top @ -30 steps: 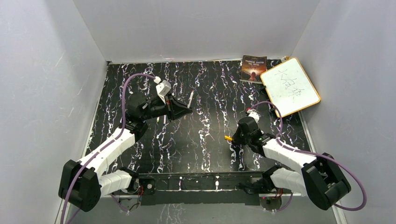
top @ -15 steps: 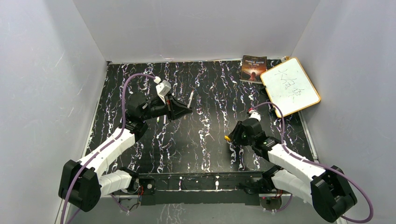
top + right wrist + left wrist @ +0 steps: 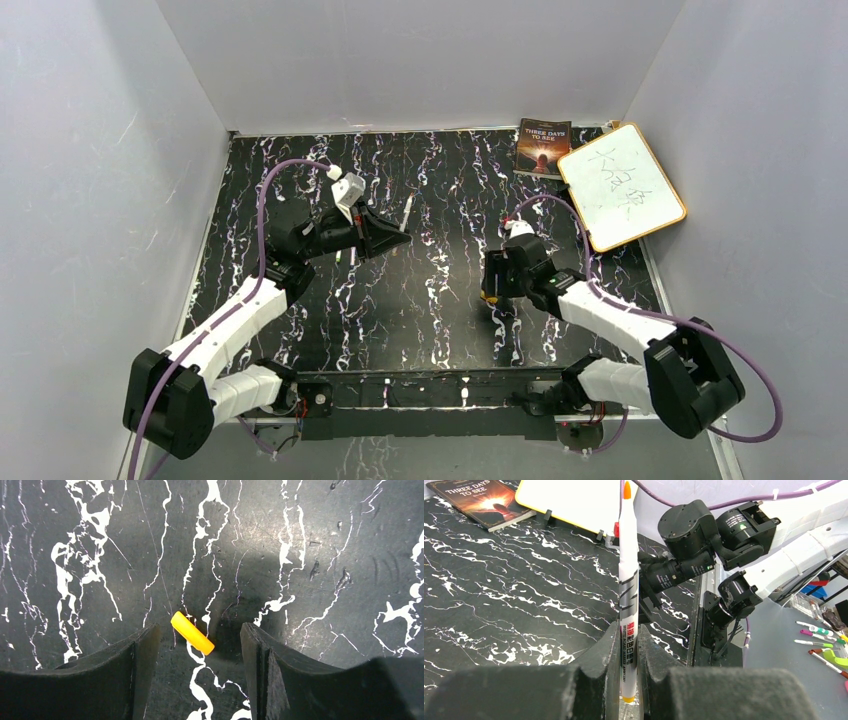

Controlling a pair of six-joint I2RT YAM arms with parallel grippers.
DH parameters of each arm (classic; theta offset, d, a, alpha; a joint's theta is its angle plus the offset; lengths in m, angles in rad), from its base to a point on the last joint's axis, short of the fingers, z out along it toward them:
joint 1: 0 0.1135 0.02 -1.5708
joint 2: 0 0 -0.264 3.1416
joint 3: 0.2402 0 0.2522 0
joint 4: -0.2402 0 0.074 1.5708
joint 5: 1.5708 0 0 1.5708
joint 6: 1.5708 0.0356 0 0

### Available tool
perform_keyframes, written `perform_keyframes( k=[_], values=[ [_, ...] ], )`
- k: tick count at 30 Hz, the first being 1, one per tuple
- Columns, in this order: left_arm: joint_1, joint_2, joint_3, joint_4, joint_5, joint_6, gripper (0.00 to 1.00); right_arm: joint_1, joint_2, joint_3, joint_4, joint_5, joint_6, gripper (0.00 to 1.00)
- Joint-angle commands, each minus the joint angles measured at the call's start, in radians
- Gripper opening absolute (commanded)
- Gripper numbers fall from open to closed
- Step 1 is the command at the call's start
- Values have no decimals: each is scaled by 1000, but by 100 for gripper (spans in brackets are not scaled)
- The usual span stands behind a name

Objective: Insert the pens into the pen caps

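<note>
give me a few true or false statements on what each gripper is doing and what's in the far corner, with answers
1. The left gripper is shut on a white pen. True.
2. The right gripper clamps the yellow pen cap. False: the cap lies loose on the table between the open fingers.
3. A book lies in the far right corner, next to a whiteboard. True.
4. The whiteboard is blank. False: it has dark handwriting on it.
</note>
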Motion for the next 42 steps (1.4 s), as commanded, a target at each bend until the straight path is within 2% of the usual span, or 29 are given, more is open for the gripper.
perform_keyframes(
  k=[1, 13, 24, 36, 39, 42],
  values=[
    [1, -15, -3, 19, 2, 9, 0, 3, 41, 37, 5, -36, -49, 57],
    [1, -8, -3, 17, 1, 13, 0, 23, 44, 0, 27, -179, -5, 53],
    [1, -16, -8, 19, -2, 13, 0, 84, 69, -1, 44, -191, 45, 50],
    [1, -33, -5, -6, -9, 27, 0, 123, 188, 93, -48, 57, 33, 47],
    [1, -32, -4, -8, -8, 29, 0, 155, 204, 119, -84, 164, 35, 47],
    [1, -31, -6, -6, -8, 31, 0, 189, 211, 131, -96, 201, 40, 46]
  ],
)
